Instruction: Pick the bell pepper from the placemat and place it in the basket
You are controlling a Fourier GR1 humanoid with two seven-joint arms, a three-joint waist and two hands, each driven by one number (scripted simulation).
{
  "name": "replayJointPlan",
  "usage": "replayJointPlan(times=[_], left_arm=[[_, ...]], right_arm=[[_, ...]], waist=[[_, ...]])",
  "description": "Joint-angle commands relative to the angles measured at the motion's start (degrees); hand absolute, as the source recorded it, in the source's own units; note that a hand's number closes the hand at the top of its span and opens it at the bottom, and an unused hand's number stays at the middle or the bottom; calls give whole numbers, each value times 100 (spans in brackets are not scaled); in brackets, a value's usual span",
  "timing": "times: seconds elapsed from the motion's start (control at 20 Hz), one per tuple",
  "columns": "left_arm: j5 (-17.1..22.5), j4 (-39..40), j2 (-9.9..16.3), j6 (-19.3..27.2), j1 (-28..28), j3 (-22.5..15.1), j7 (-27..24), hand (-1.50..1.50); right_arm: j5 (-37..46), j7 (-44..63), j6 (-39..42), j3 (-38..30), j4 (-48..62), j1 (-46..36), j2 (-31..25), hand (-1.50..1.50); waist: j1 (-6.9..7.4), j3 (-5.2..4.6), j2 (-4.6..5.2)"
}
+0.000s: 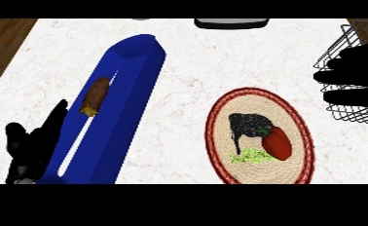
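Observation:
A red bell pepper lies on the right half of a round woven placemat with a red rim, at the lower right of the counter. Beside the pepper the mat shows a black patch and a green patch. The wire basket stands at the right edge, partly cut off. My right hand shows in front of the basket, fingers straight and pointing left, holding nothing, well above and right of the pepper. At the lower left, my left hand rests open with its fingers up.
A long blue tray-like object runs diagonally across the left of the white marble counter, with a brown food item on it. A dark grey object sits at the far edge. Wood shows at the top left corner.

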Motion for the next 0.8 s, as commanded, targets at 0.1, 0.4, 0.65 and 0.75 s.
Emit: replayJointPlan(times=[0.1, 0.4, 0.65, 0.75], left_arm=[[122, 469, -258, -246, 317, -284, 273, 0], [-49, 598, -521, -52, 161, -358, 272, 0], [-231, 561, -606, -11, 71, -398, 351, 0], [-152, 187, -519, -111, 508, -373, 364, 0]], right_arm=[[215, -210, 135, 165, -28, 215, 216, -150], [562, -377, -52, 251, -32, 645, 424, -150], [1104, -210, -481, 636, -111, 855, 1086, -150], [1283, -415, -613, 589, -171, 1187, 1069, -150]], waist=[[44, -124, 76], [-21, -116, 84], [19, -123, 85], [15, -115, 54]])
